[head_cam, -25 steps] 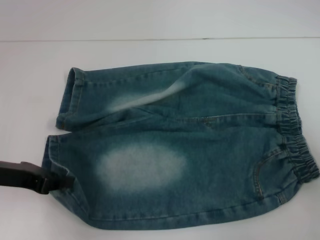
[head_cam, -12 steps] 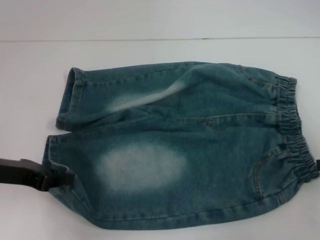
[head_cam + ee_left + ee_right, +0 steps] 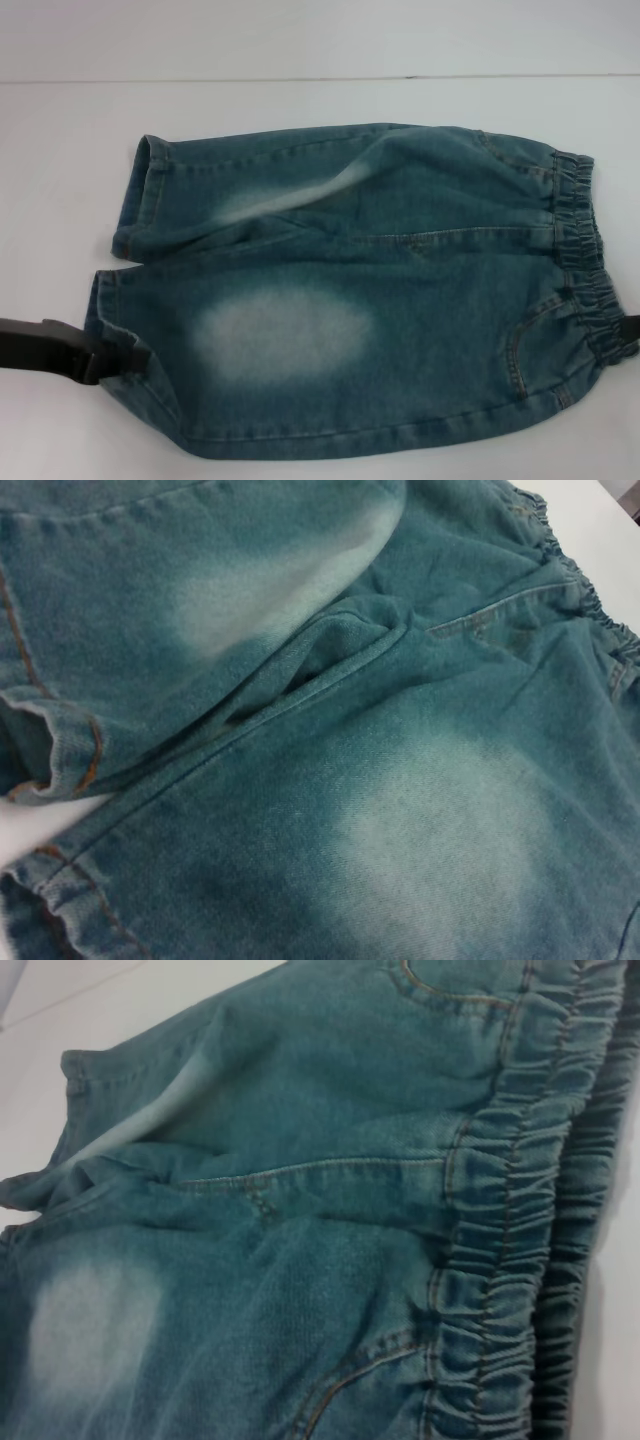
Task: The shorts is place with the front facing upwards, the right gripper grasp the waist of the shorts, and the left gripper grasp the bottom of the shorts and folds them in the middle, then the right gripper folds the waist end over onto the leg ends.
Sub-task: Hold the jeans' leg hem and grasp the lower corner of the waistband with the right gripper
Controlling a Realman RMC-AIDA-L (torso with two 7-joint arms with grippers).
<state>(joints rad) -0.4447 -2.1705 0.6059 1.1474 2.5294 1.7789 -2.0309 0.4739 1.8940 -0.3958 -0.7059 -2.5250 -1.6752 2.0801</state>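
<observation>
Blue denim shorts (image 3: pixel 340 300) lie flat, front up, on the white table (image 3: pixel 300 100). The elastic waist (image 3: pixel 585 260) is at the right and the two leg ends (image 3: pixel 130 200) are at the left. My left gripper (image 3: pixel 125 360), black, reaches in from the left edge and touches the hem of the near leg. Only a dark sliver of my right gripper (image 3: pixel 631 326) shows at the right edge, beside the near end of the waist. The left wrist view looks close over the legs and crotch (image 3: pixel 330 650). The right part of the right wrist view is the gathered waistband (image 3: pixel 520 1210).
Bare white tabletop surrounds the shorts on the far side and to the left. A faint seam line (image 3: pixel 300 78) crosses the table at the back.
The left gripper has stayed in place on the near leg hem. A dark part of the right gripper has come into view at the right edge by the waist.
</observation>
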